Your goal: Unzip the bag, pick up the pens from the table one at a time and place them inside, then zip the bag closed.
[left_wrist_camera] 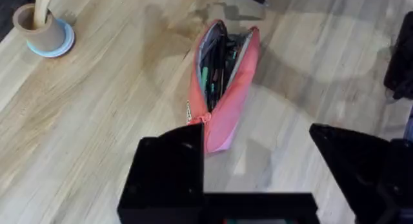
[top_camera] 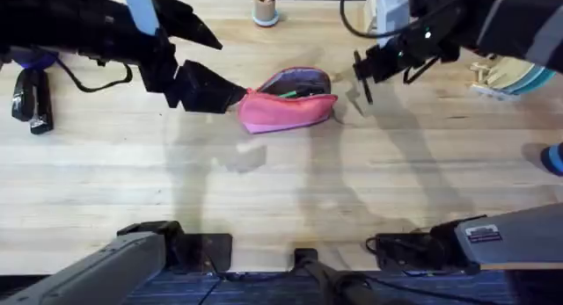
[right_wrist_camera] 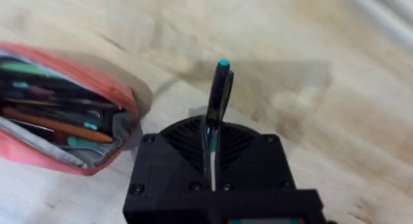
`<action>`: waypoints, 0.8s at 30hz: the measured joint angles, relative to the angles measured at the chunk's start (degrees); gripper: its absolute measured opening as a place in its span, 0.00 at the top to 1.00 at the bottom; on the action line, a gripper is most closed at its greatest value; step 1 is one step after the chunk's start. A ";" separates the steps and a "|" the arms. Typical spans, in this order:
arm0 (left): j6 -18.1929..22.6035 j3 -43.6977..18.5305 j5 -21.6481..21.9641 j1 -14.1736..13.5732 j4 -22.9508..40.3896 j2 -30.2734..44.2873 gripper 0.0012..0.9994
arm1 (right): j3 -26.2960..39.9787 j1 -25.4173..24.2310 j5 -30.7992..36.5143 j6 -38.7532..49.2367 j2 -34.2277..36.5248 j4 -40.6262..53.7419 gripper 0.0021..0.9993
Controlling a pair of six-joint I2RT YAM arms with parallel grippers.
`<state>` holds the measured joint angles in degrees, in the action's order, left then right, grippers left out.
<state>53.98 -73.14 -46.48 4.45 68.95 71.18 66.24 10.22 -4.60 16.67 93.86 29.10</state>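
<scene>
Pale butcher-block planks of the table [top_camera: 290, 191] run under both arms, with a small cup on a blue coaster [top_camera: 266, 8] at twelve o'clock and a black stapler [top_camera: 32, 98] at nine. Near centre lies the pink bag [top_camera: 288, 103], unzipped and gaping, its purple lining showing and several pens and markers already inside. The left gripper [top_camera: 236, 98] hovers above the bag's nine o'clock end, fingers spread wide, not touching the fabric. At two o'clock of the bag hangs the right gripper [right_wrist_camera: 213, 137], clamped on a dark pen [right_wrist_camera: 218, 98] with a teal tip, seemingly ready to carry it to the opening.
</scene>
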 joint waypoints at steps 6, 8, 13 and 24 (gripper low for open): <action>0.00 0.00 0.00 0.00 0.00 0.00 0.01 | 3.24 0.13 -0.67 0.04 -2.04 -0.02 0.97; 0.00 0.00 0.00 0.00 0.00 0.00 0.01 | 3.75 0.44 -1.24 0.32 -2.74 0.01 0.97; 0.00 0.00 0.00 0.00 0.00 0.00 0.01 | 4.13 2.29 -4.44 3.58 -4.42 -0.07 0.97; 0.00 0.00 0.00 0.00 0.00 0.00 0.01 | 4.13 11.74 -7.47 27.55 -5.79 -0.11 0.97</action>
<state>53.98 -73.14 -46.48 4.45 68.95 71.18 70.37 21.96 -12.08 44.21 88.07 28.99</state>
